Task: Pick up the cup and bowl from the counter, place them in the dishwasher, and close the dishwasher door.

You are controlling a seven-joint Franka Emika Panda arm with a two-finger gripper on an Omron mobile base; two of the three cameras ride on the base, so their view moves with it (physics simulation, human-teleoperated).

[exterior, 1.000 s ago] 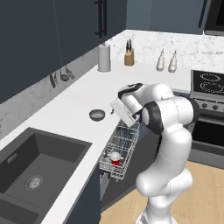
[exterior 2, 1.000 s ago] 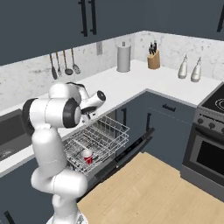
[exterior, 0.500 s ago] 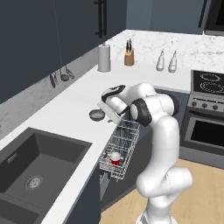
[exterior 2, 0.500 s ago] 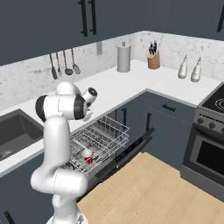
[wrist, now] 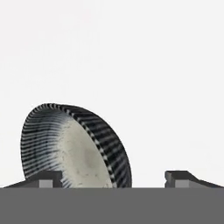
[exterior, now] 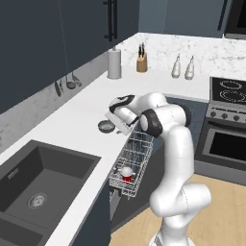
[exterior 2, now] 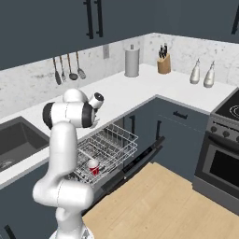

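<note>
Red cup (exterior: 126, 173) sits upright in the dishwasher's pulled-out wire rack (exterior: 135, 153), door (exterior 2: 135, 164) down. Above it, gripper (wrist: 114, 177) jaws spread wide, holding nothing, just short of the dark ribbed bowl (wrist: 74, 146) on the white counter (exterior: 77, 115) near the edge. Paper towel roll (exterior: 114, 63) and knife block (exterior: 141, 62) at the back.

White arm bent low and forward, tool (wrist: 113, 177) with jaws spread wide, nothing gripped.

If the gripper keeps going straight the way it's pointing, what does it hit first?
Most likely the bowl, which lies just ahead of the open gripper, offset toward one fingertip; beyond it is bare counter.
</note>
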